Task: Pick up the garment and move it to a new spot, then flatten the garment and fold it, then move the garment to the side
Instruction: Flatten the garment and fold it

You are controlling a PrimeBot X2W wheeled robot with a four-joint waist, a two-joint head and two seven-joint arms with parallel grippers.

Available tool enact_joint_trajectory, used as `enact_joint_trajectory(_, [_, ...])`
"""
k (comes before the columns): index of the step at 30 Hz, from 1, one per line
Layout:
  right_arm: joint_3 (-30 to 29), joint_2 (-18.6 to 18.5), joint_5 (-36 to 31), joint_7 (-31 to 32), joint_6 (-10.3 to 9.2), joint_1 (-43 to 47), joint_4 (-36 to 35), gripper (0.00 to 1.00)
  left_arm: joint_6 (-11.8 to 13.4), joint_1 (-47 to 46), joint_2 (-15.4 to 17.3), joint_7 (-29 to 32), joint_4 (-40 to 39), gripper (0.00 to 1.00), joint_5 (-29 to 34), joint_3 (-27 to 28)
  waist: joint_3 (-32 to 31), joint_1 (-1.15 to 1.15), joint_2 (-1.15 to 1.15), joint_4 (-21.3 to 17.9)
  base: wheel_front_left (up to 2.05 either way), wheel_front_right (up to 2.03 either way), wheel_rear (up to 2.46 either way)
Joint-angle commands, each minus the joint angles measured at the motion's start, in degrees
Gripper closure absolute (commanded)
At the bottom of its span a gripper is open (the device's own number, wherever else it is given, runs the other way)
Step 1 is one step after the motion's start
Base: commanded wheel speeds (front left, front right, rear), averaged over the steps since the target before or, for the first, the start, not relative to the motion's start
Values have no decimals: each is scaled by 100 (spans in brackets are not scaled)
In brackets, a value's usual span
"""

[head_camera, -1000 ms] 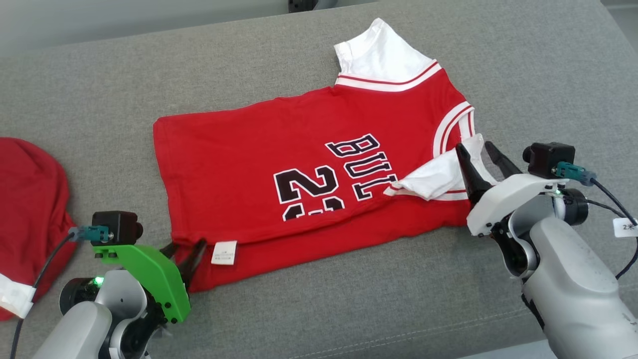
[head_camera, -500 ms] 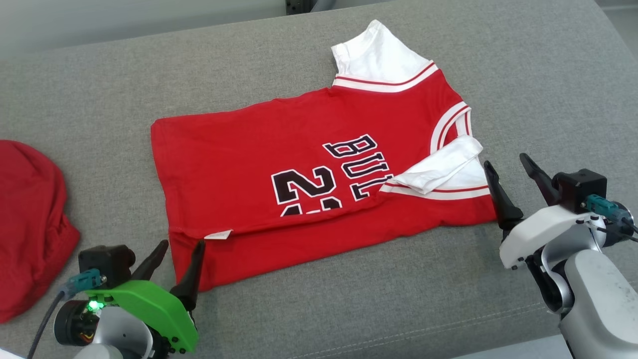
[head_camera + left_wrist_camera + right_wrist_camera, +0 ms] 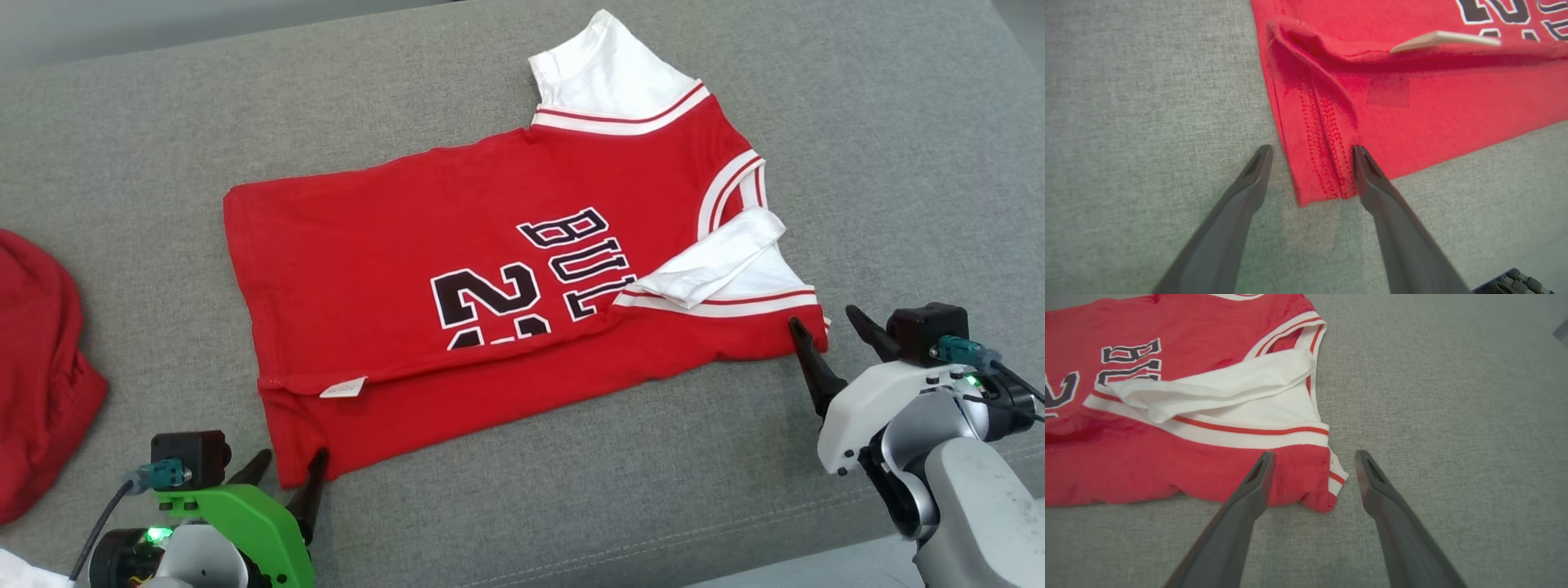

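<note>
A grey woven upholstered surface (image 3: pixel 898 122) with a stitched seam (image 3: pixel 653 543) along its near edge, evenly lit

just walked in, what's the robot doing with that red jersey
A two-armed robot is folding a red jersey on a grey cushion. The jersey lies flat with its near long edge folded over and one white sleeve tucked in. The left end effector sits open at the hem corner, the right end effector open at the shoulder corner; neither holds anything.
</note>
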Motion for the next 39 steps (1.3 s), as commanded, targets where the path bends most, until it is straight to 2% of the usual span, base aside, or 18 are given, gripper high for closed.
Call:
enact_joint_trajectory(1, [36, 10, -54, 56, -3, -124, 59, 0, -26, -54, 26, 86, 102, 0, -84, -28, 31, 0, 62, -1, 0, 0, 0])
enact_joint_trajectory(12, [283, -65, 175, 784, -3, -622, 724, 0, -198, -290, 23, 549, 318, 0, -177, -228, 164, 0, 62, 131, 0, 0, 0])
enact_joint_trajectory(13, [308, -60, 230, 829, -4, -650, 775, 23, -224, -304, 5, 586, 329, 5, -210, -259, 170, 0, 62, 143, 0, 0, 0])
enact_joint_trajectory(14, [343, -54, 292, 880, -3, -667, 814, 59, -263, -306, -24, 604, 340, 40, -235, -279, 175, 0, 62, 155, 0, 0, 0])
enact_joint_trajectory(15, [376, -52, 363, 901, -3, -683, 847, 91, -291, -309, -50, 628, 353, 84, -262, -299, 175, 0, 62, 164, 0, 0, 0])
enact_joint_trajectory(16, [412, -42, 435, 930, -3, -696, 873, 100, -358, -300, -55, 703, 372, 100, -287, -358, 167, 0, 62, 168, 0, 0, 0])
enact_joint_trajectory(18, [519, -95, 569, 997, -3, -696, 904, 100, -468, -261, -47, 760, 363, 100, -345, -431, 139, 0, 62, 175, 0, 0, 0])
enact_joint_trajectory(23, [621, -323, 968, 1111, -7, -665, 746, 100, -556, -227, 118, 815, 236, 100, -458, -331, 21, 0, 62, 178, 0, 0, 0])
enact_joint_trajectory(31, [649, -1156, 1840, 1779, -9, -367, -179, 100, -693, 35, 686, 1182, -552, 100, -893, -9, -206, 0, 62, 128, 0, 0, 0])
enact_joint_trajectory(35, [537, -1422, 2125, 2220, -9, -2, -722, 100, -672, 359, 926, 1341, -1078, 100, -1109, 54, -240, 0, 62, 85, 0, 0, 0])
enact_joint_trajectory(39, [423, -1421, 2226, 2542, -8, 447, -1044, 100, -553, 687, 968, 1353, -1354, 100, -1184, 62, -206, 0, 62, 46, 0, 0, 0])
